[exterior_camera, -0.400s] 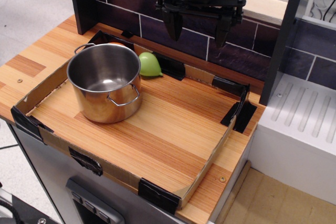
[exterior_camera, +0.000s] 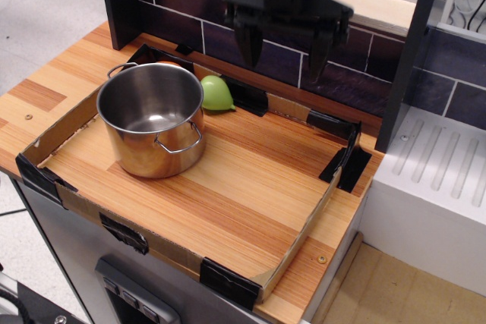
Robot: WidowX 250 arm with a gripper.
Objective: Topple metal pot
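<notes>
metal pot (exterior_camera: pixel 154 119) upright at the tray's left end, axis vertical, untoppled; gripper (exterior_camera: pixel 282 52) high by the back wall, fingers spread wide, empty. pot down and left of it, well apart; looks like a descent leftward to reach the rim.

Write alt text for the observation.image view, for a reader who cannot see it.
A shiny metal pot stands upright and lidless at the left of a wooden tray, a small green fruit right behind it. The black gripper hangs open above the tray's back edge, to the pot's right, touching nothing.
</notes>
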